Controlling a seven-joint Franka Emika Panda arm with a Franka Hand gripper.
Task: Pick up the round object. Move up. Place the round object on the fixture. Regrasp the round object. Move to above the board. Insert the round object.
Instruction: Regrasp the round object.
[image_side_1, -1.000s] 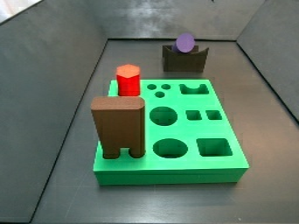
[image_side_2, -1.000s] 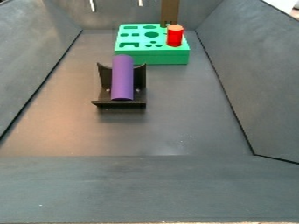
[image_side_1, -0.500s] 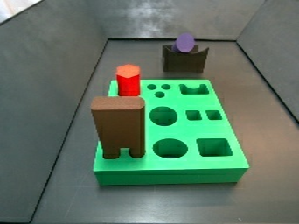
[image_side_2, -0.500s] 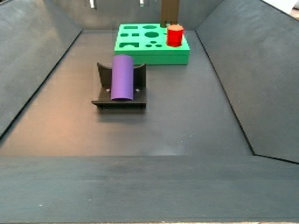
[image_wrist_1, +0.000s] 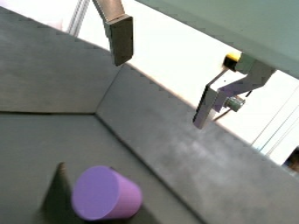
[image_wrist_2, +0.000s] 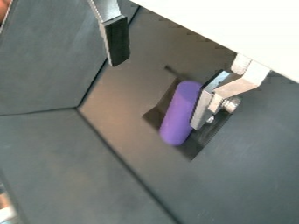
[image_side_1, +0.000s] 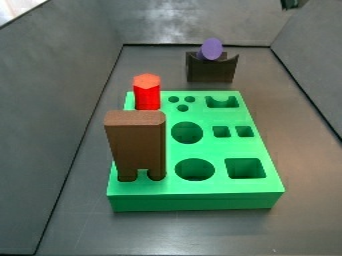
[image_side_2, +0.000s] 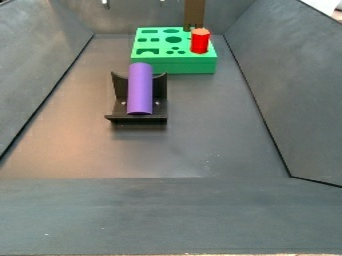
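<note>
- gripper (image_wrist_2: 163, 74) wide open, empty, high above the round object (image_wrist_2: 179, 112) lying in the fixture (image_side_2: 135, 116)
- Risk: off-centre regrasp tilts peg, jams at the board (image_side_2: 174, 55)

Matte purple round object (image_side_2: 140, 87); glossy green board (image_side_1: 214, 150); dull dark floor (image_side_2: 174, 160).

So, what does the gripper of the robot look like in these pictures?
In both wrist views the gripper has two flat silver metal fingers with dark pads. One finger carries a round screw or bolt head on its bracket, and a small yellow part shows near it in a wrist view. No cables or markings are visible. The side views show almost nothing of the arm.
</note>
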